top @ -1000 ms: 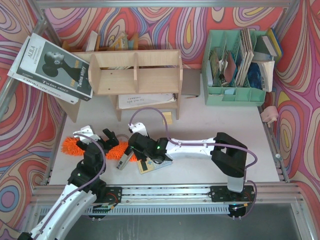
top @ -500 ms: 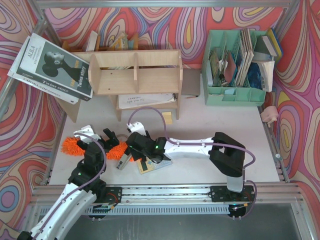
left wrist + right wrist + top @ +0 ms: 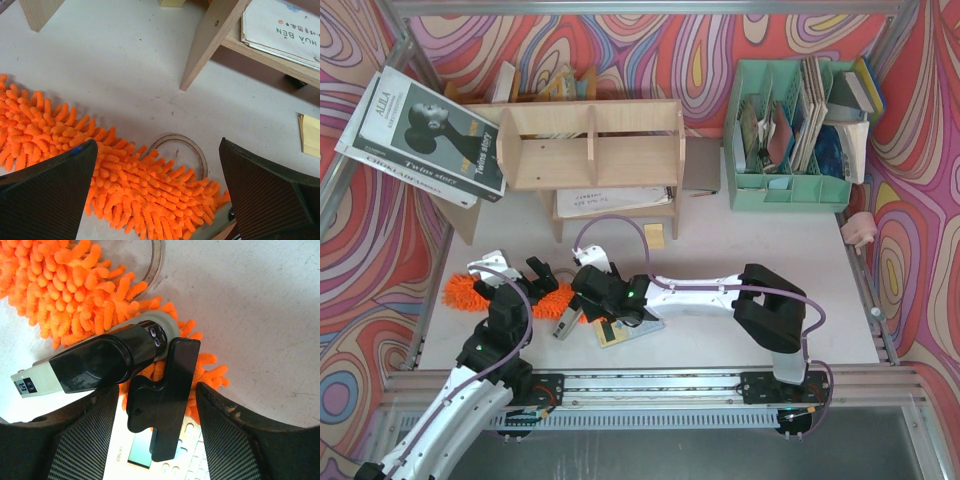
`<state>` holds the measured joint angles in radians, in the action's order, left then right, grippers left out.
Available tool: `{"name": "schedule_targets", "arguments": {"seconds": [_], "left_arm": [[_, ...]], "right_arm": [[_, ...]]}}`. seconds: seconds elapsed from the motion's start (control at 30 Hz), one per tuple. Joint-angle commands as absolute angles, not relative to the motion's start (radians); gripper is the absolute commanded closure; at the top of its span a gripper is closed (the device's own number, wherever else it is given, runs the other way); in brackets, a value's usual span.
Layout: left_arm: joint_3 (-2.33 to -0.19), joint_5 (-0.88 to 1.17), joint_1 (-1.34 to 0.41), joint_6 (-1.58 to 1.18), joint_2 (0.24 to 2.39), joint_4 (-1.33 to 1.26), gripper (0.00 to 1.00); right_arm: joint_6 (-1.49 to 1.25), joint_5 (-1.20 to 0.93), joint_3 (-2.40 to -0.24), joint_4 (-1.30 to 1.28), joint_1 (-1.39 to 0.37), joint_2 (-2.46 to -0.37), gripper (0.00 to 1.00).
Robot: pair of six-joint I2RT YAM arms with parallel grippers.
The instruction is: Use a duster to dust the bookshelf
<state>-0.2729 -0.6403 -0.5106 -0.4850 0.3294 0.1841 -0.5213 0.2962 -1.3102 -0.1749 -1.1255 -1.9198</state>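
The plywood bookshelf stands at the back of the table; one of its legs shows in the left wrist view. The orange fluffy duster lies flat in front of it, its handle hidden under the arms. My left gripper hovers wide open over the fluffy head, touching nothing. My right gripper is low at the head's right end. Its jaws stand apart around a flat black lever, with a gap on the left side.
A grey and black device lies on the duster's end, over a calculator. A clear ring sits by the fluff. Books lean at the left, and a mint-green organiser stands at the back right. A yellow note lies nearby.
The right gripper's jaws have widened around the black lever, and the right arm has shifted slightly left. The left arm and the duster have not moved.
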Motion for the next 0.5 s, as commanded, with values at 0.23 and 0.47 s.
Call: {"name": "schedule_targets", "arguments": {"seconds": [0.23,0.47], "left_arm": [[-0.256,-0.659,-0.512,-0.473,0.326,0.165,0.01],[-0.261,-0.662,-0.512,-0.472,0.335,0.165,0.02]], "right_arm": [[-0.537,0.334,-1.327,-0.213,-1.130,-1.927,0.51],[-0.545,0.364,-1.306,-0.235,-1.131,-1.878,0.58]]}}
